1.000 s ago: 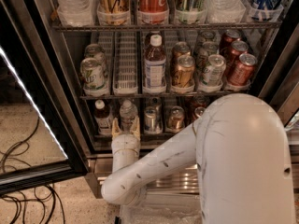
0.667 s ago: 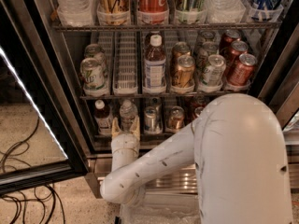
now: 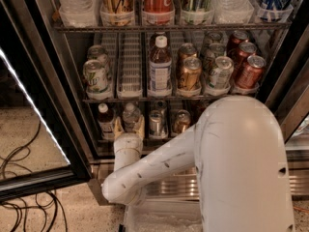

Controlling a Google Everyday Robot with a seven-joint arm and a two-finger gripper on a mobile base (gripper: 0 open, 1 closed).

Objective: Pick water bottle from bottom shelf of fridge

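The fridge [image 3: 57,71] stands open in front of me. The water bottle [image 3: 130,115], small and clear with a white cap, stands upright in the second lane from the left on the bottom shelf [image 3: 164,138]. My gripper [image 3: 129,127] is at the front of that shelf, right at the bottle's lower body, with the white wrist [image 3: 127,151] just below it. My white arm [image 3: 236,168] fills the lower right and hides the right part of the bottom shelf.
A dark-liquid bottle [image 3: 105,121] stands just left of the water bottle; cans [image 3: 156,122] [image 3: 181,121] stand to its right. The middle rack holds a labelled bottle [image 3: 159,66] and several cans. The glass door [image 3: 29,105] hangs open at left. Cables [image 3: 24,197] lie on the floor.
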